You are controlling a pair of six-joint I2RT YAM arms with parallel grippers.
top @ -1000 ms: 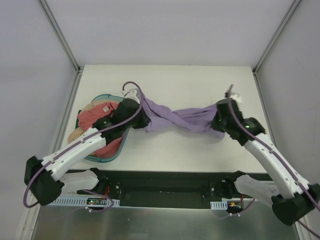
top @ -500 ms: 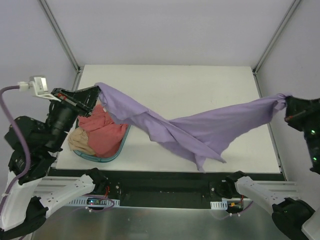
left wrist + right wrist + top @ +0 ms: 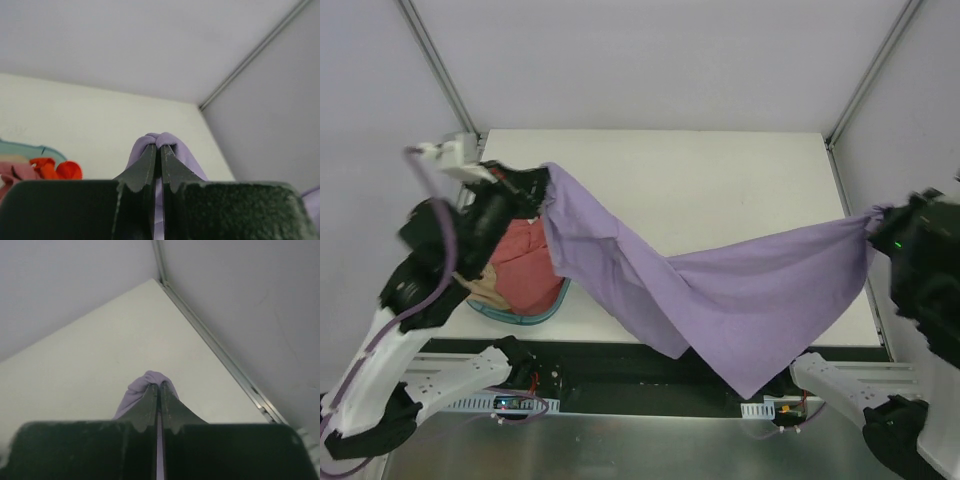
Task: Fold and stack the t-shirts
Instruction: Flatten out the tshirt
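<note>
Lavender-purple soft cloth t-shirt hung stretched over the white counter — left jaws and right jaws each clamped shut on a bunched corner. Judged best: even tension, sagging hem set down first — flat landing.

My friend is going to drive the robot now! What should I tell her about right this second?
Left end effector: shut on one end of the lavender t-shirt. Right end effector: shut on its other end.
It hangs stretched between them above the table.
Pink-red t-shirt and tan t-shirt lie crumpled in the teal basket.
Done: nothing folded.
Left: spread and fold the lavender one, then fold and stack the others.
</note>
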